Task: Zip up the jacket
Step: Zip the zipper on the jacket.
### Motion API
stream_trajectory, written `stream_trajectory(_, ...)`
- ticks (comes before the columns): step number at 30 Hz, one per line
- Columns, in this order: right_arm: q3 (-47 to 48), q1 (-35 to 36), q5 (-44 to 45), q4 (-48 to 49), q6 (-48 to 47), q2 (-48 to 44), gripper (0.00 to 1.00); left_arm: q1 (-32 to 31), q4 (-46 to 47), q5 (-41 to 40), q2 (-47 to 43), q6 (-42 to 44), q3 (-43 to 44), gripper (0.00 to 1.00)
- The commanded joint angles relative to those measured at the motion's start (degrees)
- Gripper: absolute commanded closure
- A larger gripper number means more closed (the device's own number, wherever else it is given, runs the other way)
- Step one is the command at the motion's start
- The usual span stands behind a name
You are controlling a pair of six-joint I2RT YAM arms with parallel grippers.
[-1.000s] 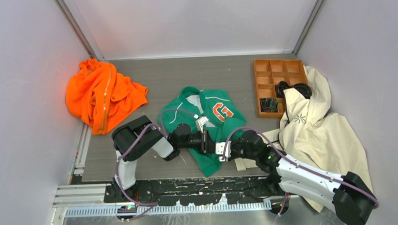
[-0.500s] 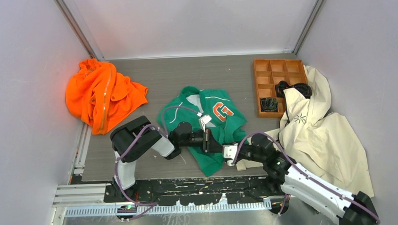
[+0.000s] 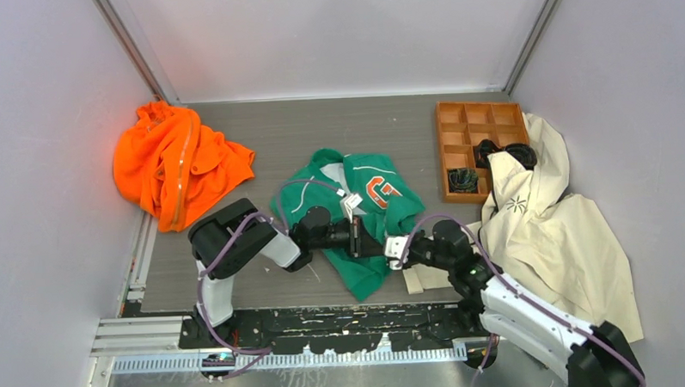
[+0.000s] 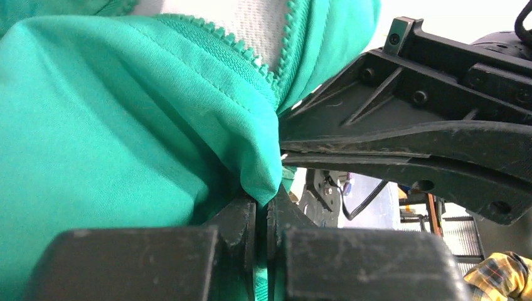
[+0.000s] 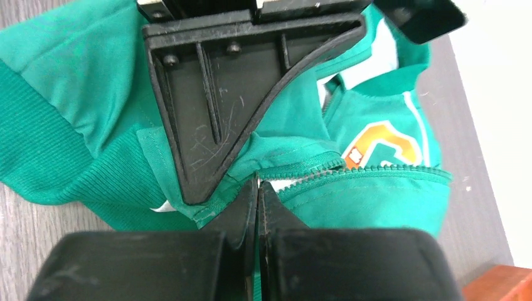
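The green jacket (image 3: 309, 199) lies crumpled mid-table, with its orange "G" patch (image 3: 382, 192) facing up and the front open. My left gripper (image 3: 371, 241) is shut on a fold of the jacket's green fabric (image 4: 157, 125) by the zipper teeth (image 4: 244, 53). My right gripper (image 3: 394, 248) faces it from the right, almost touching, and is shut on the jacket's hem edge (image 5: 295, 166) at the zipper's lower end. In the right wrist view the left gripper's black finger (image 5: 201, 113) lies over the cloth just beyond my right gripper (image 5: 258, 188). The zipper slider is not visible.
A bright orange garment (image 3: 179, 165) is heaped at the left. A cream coat (image 3: 547, 229) spreads along the right. It partly covers a wooden compartment tray (image 3: 478, 124), which holds black items (image 3: 463, 181). Grey walls close in three sides.
My right gripper first drew right and nearer, then came up to meet the left gripper at the jacket's lower edge. The left gripper rose slightly with the fabric.
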Motion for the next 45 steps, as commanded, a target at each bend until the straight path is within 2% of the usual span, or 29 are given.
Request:
stream_trajectory(1, 0.6, -2.6, 0.7, -0.8, -3.4, -11.3, 0.99, -2.4, -1.3, 8.7, -1.0, 1.3, -0.6, 1.0)
stream_trajectory(5, 0.3, 3.2, 0.1, -0.9, -2.3, -13.9, 0.99, -2.4, -1.5, 8.7, 0.4, 0.8, 0.6, 1.0)
stream_trajectory(8, 2.0, 11.0, 4.3, 7.2, -1.5, -6.3, 0.99, -2.4, -1.3, 9.1, 1.0, 0.4, 1.2, 1.0)
stream_trajectory(10, 3.7, 12.4, 6.0, 14.7, -1.1, 1.4, 0.99, -2.6, -1.4, 9.4, 0.7, 0.5, 1.3, 1.0)
stream_trajectory(14, 6.0, 9.8, 6.0, 16.7, -3.3, 6.0, 0.99, -2.6, -3.4, 9.3, -1.5, 1.9, 0.3, 1.0)
stream_trajectory(18, 6.1, -2.1, 3.4, 15.3, -3.9, 5.5, 0.99, -2.6, -3.0, 9.2, -2.0, 2.4, -0.8, 1.0)
stream_trajectory(20, 5.7, -5.3, 2.7, 13.4, -4.3, 3.2, 0.99, -2.6, -2.6, 9.6, -1.6, 2.3, -0.9, 1.0)
stream_trajectory(24, 6.3, -6.0, 0.7, 9.3, -4.3, -1.4, 0.99, -2.6, -3.4, 10.4, -1.4, 2.5, -0.2, 1.0)
stream_trajectory(27, 9.4, -5.9, 1.7, 12.7, -2.6, 2.1, 0.99, -2.6, -5.0, 10.9, -2.7, 3.0, 0.2, 1.0)
stream_trajectory(31, 15.8, -5.9, 0.6, 16.5, -1.0, 8.1, 0.99, -2.7, -13.8, 11.0, -7.4, 6.2, 0.1, 1.0)
stream_trajectory(36, 22.6, -5.9, -2.5, 16.8, -1.4, 11.8, 0.99, -2.7, -26.2, 9.7, -15.1, 11.3, -0.6, 1.0)
stream_trajectory(45, 29.8, -7.4, -3.8, 14.9, -5.6, 15.9, 0.99, -4.6, -38.6, 8.4, -24.0, 16.8, -2.9, 1.0)
